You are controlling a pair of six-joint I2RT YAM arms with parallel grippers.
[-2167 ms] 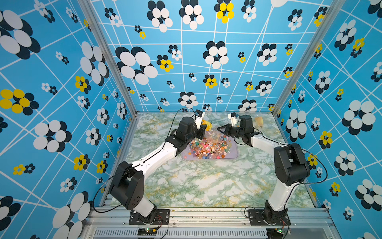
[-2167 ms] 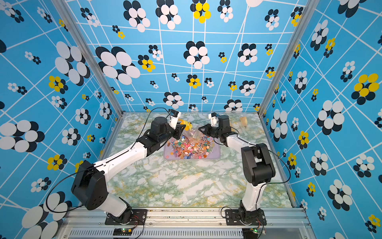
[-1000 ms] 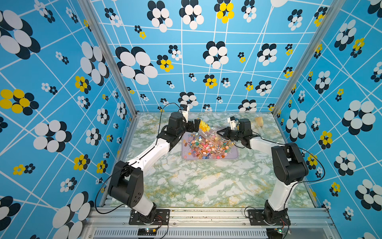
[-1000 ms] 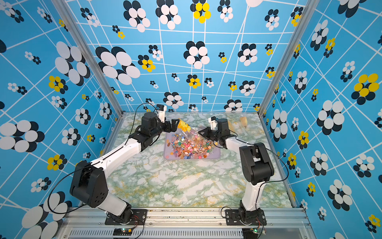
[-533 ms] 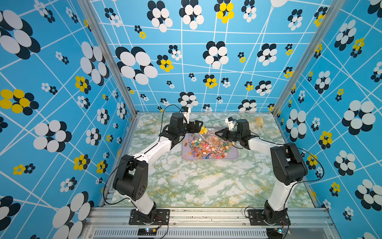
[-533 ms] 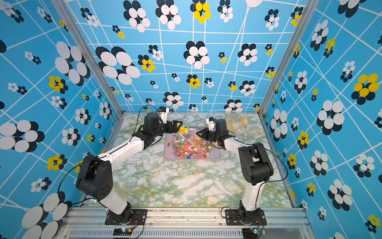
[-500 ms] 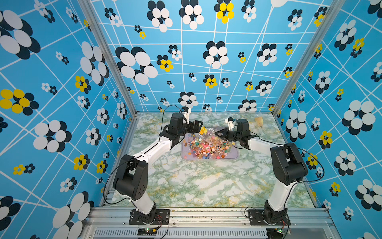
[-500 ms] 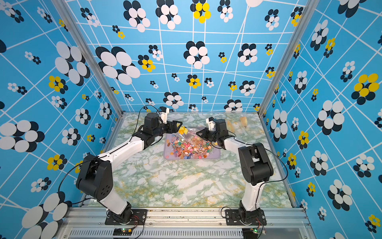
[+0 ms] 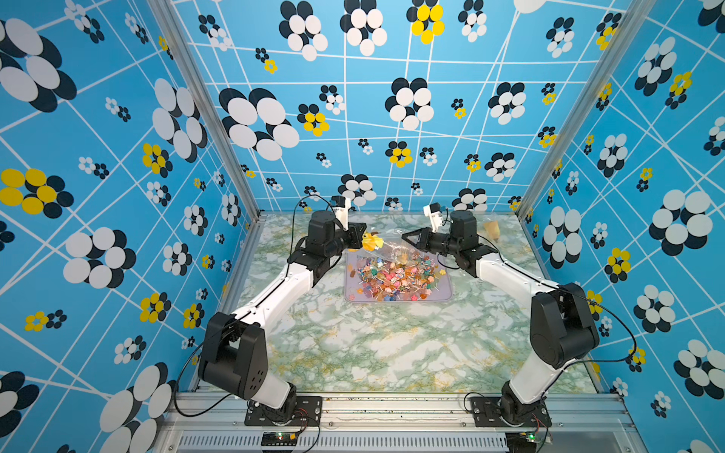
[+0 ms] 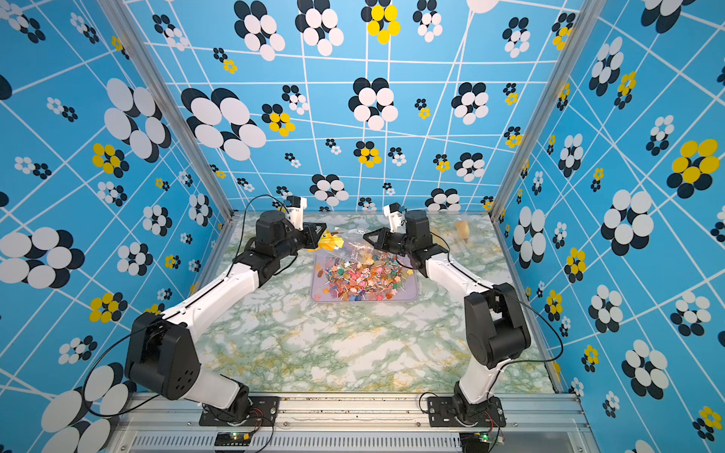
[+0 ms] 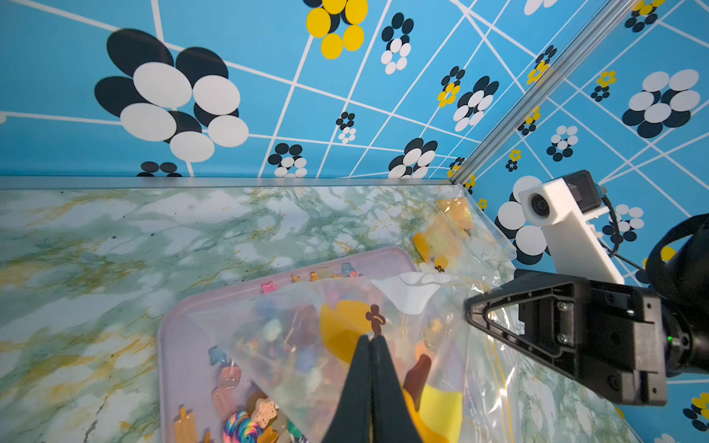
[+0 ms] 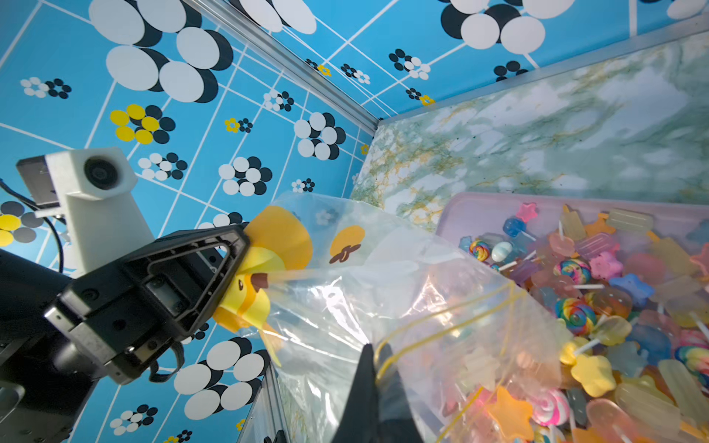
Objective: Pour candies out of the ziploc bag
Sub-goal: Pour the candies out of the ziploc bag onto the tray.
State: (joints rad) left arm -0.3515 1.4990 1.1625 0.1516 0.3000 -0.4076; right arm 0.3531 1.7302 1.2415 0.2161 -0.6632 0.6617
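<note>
Blue walls (image 9: 353,98) printed with black, white and yellow flowers close in three sides of a green-and-white marbled tabletop (image 9: 392,353). Across it the left arm (image 9: 274,294) and the right arm (image 9: 506,274) reach from the near rail toward the far side, wrists turned in to face each other. Between them, in both top views, a lilac tray (image 9: 446,292) lies flat on the marble. Over the tray's far edge hangs the ziploc bag (image 9: 390,248). It is clear film with a yellow duck print and a yellow zip line, stretched between the two grippers, and its slack part sags onto the tray's contents. A smaller clear bag (image 9: 491,228) holding something orange lies well apart, near the far right corner. The left gripper (image 11: 370,339) is clenched on the printed end of the ziploc bag, its jaws pressed together with only film between them. The right gripper (image 12: 374,349) pinches the film tight just beside the zip line. The candies (image 9: 396,276) are pink, orange, blue and yellow stars, flowers and swirl lollipops on pale sticks, and they lie heaped in the tray. A few show through the film near the bag's mouth, and I cannot tell whether those are inside it or under it.
</note>
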